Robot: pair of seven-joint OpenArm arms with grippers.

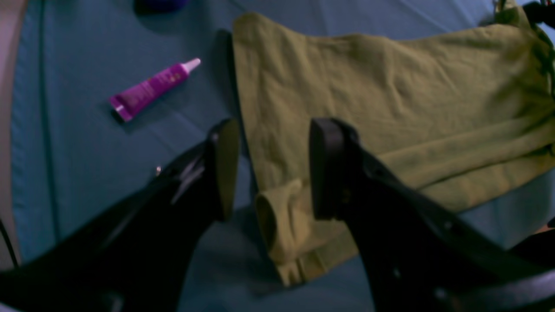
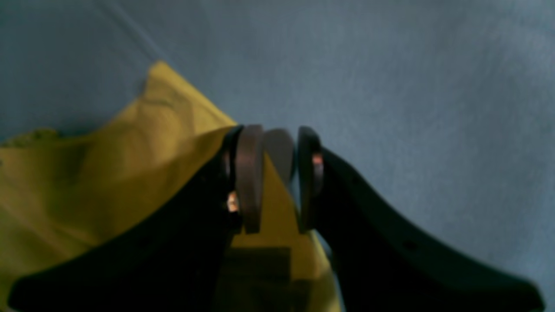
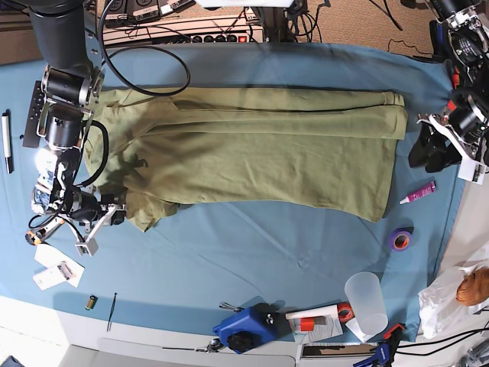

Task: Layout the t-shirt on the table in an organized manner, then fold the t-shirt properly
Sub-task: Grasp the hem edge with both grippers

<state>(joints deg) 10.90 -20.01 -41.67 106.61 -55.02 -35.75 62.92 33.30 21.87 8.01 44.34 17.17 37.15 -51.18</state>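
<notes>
From my seat, the left gripper hangs with its fingers apart, the rumpled olive t-shirt lying beyond and between its tips. A purple tube sits off to that gripper's outer side (cap and all) on the blue-covered table. My right gripper also has parted fingers, straddling the shirt's edge; whether they touch cloth, I can't tell.
</notes>
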